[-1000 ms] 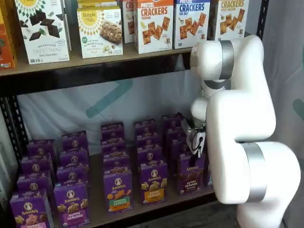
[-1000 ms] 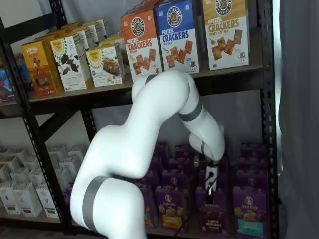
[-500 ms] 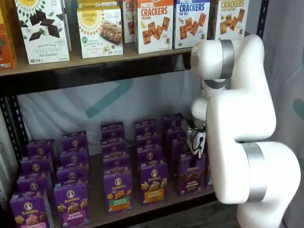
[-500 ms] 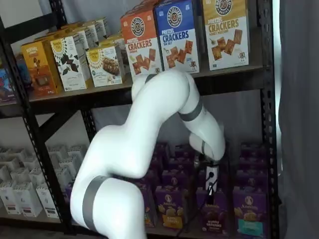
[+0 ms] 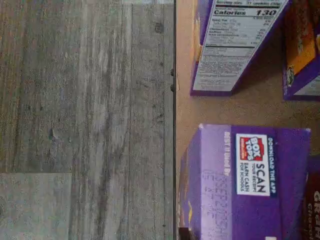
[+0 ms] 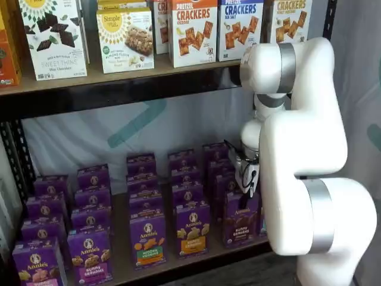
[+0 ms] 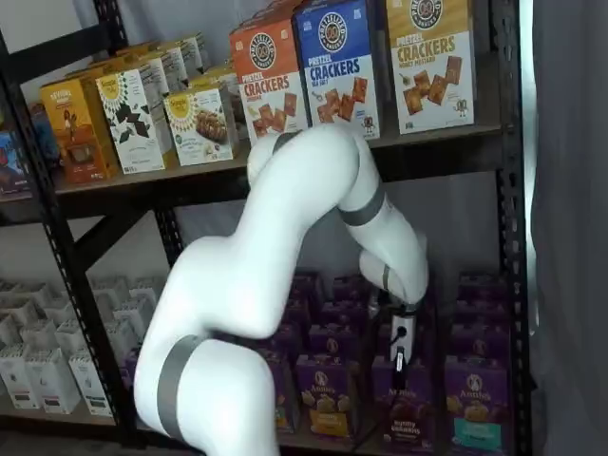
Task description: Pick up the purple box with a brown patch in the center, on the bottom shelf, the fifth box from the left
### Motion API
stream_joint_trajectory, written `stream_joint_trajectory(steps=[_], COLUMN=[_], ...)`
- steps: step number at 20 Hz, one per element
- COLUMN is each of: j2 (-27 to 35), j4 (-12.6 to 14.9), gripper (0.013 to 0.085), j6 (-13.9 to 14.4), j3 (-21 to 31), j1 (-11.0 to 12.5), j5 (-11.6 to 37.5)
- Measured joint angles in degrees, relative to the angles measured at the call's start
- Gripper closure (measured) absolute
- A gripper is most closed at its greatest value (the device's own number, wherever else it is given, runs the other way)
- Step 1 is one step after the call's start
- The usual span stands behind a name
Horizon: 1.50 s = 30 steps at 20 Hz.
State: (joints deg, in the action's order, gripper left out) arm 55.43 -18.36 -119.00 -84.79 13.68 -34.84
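The purple box with the brown patch (image 6: 241,218) stands at the front of the bottom shelf, partly behind the white arm; it also shows in a shelf view (image 7: 407,405). My gripper (image 6: 247,186) hangs just above that box, and shows in the same place in a shelf view (image 7: 398,357). Its black fingers show no plain gap and hold no box. In the wrist view the purple top of a box with a "Box Tops" label (image 5: 250,172) lies right under the camera. The fingers do not show there.
Rows of purple Annie's boxes (image 6: 147,238) fill the bottom shelf (image 6: 122,268). A teal-patch box (image 7: 473,407) stands to the right of the target. Cracker boxes (image 6: 191,31) stand on the shelf above. The wrist view shows a neighbouring box's nutrition panel (image 5: 235,45), the shelf's edge and the wooden floor (image 5: 85,120).
The arm's upper joints have shifted slightly up and right. The gripper has stayed above the brown-patch box, at about the same height.
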Motion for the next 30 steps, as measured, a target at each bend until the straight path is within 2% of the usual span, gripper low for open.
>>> stream_joint_trajectory(steps=[8, 14, 20, 30], j2=[-4.9, -9.2, -13.8, -22.4], j4=[-1.6, -1.1, -1.7, -3.3], gripper=[0.0650, 0.0650, 0.0650, 0.0650], j6=[-1.4, -1.0, -1.8, -2.6], j3=[5.5, 10.7, 16.3, 27.1], j1=[0.0, -0.1, -0.1, -1.2], j5=[-0.5, -1.1, -1.9, 0.2])
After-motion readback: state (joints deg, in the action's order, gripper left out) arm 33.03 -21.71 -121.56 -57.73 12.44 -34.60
